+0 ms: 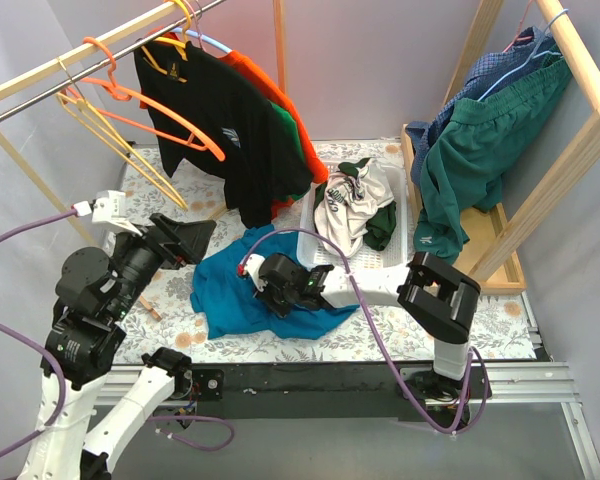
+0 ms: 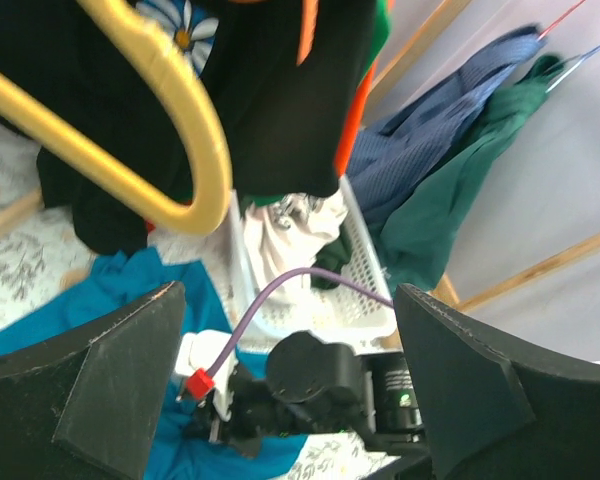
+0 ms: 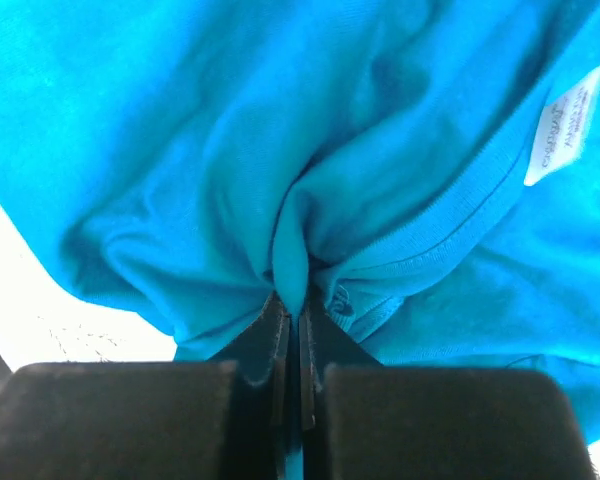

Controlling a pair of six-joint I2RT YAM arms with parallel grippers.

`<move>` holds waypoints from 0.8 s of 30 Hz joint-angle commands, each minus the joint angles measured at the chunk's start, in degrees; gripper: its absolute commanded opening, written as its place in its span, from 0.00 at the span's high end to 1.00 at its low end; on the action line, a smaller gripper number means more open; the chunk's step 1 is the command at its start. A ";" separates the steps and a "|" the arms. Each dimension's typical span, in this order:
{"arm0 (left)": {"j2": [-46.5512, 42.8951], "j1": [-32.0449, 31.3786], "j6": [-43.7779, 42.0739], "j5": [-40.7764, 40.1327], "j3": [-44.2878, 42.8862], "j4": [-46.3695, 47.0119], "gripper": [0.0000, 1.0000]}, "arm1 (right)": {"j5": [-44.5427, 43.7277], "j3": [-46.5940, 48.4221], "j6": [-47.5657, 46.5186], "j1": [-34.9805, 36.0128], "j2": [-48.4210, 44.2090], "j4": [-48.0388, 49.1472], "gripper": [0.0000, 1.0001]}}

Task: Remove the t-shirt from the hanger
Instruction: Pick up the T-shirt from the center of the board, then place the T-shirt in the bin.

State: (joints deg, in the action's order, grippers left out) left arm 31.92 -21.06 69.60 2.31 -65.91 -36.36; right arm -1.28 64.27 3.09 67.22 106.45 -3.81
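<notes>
A blue t-shirt (image 1: 223,290) lies crumpled on the flowered table, off any hanger. My right gripper (image 1: 264,296) presses down on it and is shut on a pinched fold of the blue t-shirt (image 3: 280,150), just below the collar seam; the right gripper (image 3: 292,310) shows its jaws nearly touching. A white label (image 3: 565,125) shows at the upper right. My left gripper (image 1: 192,240) hovers open and empty left of the shirt, under an empty yellow hanger (image 1: 120,150). Through the left gripper (image 2: 285,300) I see the yellow hanger (image 2: 180,130) close above and the right arm below.
An empty orange hanger (image 1: 150,100) and a black t-shirt (image 1: 230,130) over orange and green ones hang on the left rail. A white basket (image 1: 380,262) holds clothes. A wooden rack at right carries green and blue garments (image 1: 480,140).
</notes>
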 commanded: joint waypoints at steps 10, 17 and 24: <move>-0.20 0.32 -0.79 1.83 5.70 -0.91 0.14 | -15.75 -2.67 0.87 0.28 -17.49 -6.90 0.99; 0.07 0.32 -1.14 -0.55 7.73 -0.64 0.14 | -32.17 4.45 -6.51 -0.16 -33.13 -7.88 0.99; 0.42 0.32 -0.35 -1.25 8.69 -0.38 0.14 | -43.89 8.24 -20.92 -2.18 -42.64 3.27 0.99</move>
State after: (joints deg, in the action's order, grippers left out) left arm 31.88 -21.06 69.43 1.87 -57.69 -37.28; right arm -34.37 69.56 -7.51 66.30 68.20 -9.98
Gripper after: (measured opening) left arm 0.861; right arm 0.038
